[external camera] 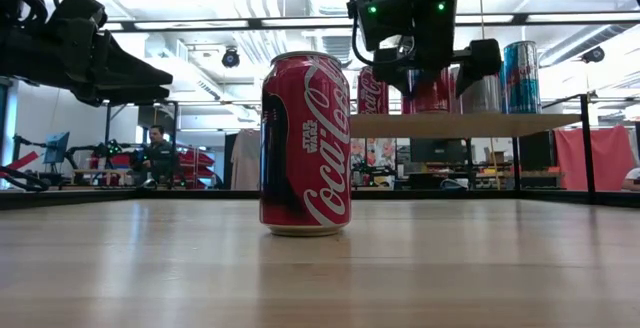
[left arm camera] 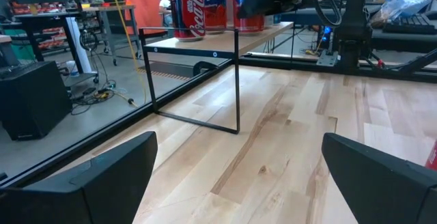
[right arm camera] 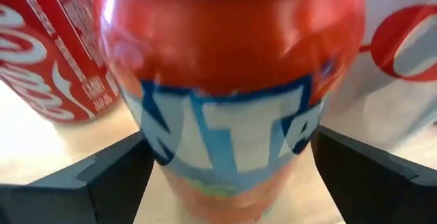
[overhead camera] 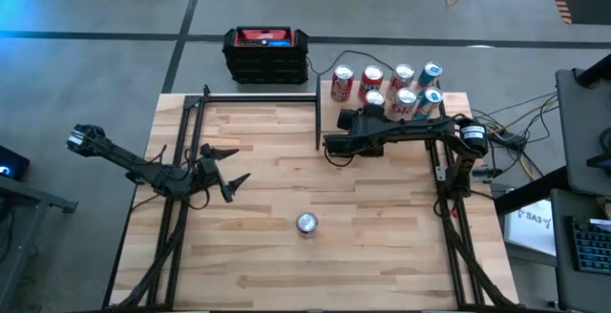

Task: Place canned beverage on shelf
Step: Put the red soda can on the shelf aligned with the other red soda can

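Observation:
An orange Fanta can (right arm camera: 225,101) stands upright on the shelf (overhead camera: 327,103), a pale board on thin black posts at the table's far right. My right gripper (overhead camera: 358,113) is open around the can, one finger on each side of its lower wall. Several other cans (overhead camera: 406,89) stand on the same board. A red Coca-Cola can (overhead camera: 306,222) stands upright on its base in the middle of the table, touched by nothing. At the left side of the table my left gripper (overhead camera: 232,168) hangs open and level with nothing in it. My right gripper's fingers (right arm camera: 102,176) stand close on either side of the Fanta can's lower wall (right arm camera: 171,156), coming at it slanting down from the table's near side. I cannot tell whether they touch it. The can stands upright on the shelf board.
A red Coca-Cola can (right arm camera: 48,53) and a white-and-red can (right arm camera: 403,39) stand close on either side of the Fanta can. A black-and-red box (overhead camera: 265,53) sits beyond the far edge. Black frame rails (overhead camera: 191,122) border the table. Bare wood lies around the lone can (external camera: 305,143).

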{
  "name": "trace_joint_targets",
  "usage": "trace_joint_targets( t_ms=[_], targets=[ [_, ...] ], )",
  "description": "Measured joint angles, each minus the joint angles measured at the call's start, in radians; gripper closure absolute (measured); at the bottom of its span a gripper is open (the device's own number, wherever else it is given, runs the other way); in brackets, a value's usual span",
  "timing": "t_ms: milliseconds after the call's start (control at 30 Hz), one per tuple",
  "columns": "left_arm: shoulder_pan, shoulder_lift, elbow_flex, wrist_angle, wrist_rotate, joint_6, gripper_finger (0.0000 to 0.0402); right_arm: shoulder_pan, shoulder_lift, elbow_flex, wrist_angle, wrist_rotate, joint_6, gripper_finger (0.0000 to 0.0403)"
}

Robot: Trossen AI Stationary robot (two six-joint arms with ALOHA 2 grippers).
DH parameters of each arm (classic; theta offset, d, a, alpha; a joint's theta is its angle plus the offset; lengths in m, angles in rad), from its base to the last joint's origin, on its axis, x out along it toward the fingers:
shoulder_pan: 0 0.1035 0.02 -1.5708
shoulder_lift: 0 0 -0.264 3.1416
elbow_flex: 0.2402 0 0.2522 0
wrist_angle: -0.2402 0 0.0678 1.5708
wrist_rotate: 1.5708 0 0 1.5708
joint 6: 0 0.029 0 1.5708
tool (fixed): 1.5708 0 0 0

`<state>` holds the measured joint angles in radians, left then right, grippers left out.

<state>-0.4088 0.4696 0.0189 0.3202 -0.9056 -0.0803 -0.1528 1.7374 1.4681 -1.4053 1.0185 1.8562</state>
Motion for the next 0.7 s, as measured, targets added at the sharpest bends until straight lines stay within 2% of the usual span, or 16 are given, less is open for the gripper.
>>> trace_joint_targets(
  t_ms=[400, 700],
  targets=[
    [0.000, 0.000, 0.000, 0.000, 0.000, 0.000, 0.0002, 0.004, 0.000, 0.009, 0.001, -0.070, -0.009, 0.0034],
    [0.000, 0.000, 0.000, 0.000, 0.000, 0.000, 0.0002, 0.004, 0.000, 0.035, 0.017, -0.049, -0.031, 0.0034]
  ],
)
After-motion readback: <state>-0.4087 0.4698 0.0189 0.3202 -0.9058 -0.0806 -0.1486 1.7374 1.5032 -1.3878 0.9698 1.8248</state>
